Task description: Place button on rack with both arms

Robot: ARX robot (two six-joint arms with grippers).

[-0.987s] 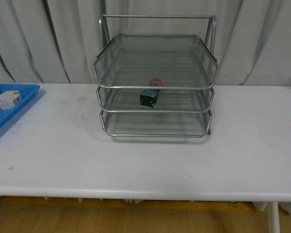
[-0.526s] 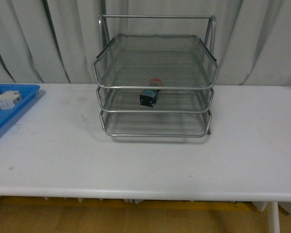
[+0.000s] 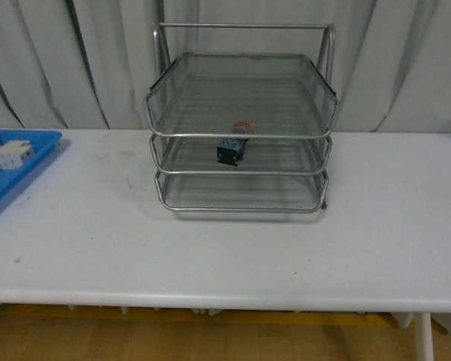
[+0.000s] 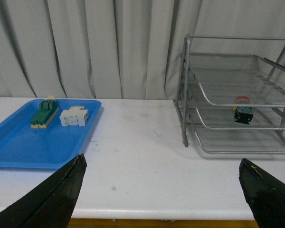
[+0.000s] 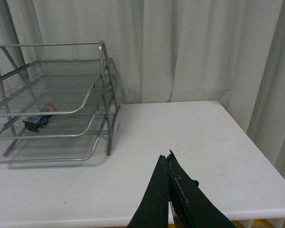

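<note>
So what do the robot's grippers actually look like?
Only fingertips show, in the wrist views. The left gripper has two black, wedge-shaped fingers tapering to points with matte, slightly worn edges. The right gripper has the same black, tapered blades. No cables, markings or arm bodies are visible.

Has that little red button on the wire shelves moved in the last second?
No. The button sits at the same spot on the rack's middle shelf, under the top shelf's front rim.

Small push-button w/ red mushroom cap & dark block body [image 3: 234, 144], on middle shelf of silver wire-mesh three-tier rack [image 3: 240, 124], hasn't moved vs 1 s ago; unchanged since 0.5 s ago.
</note>
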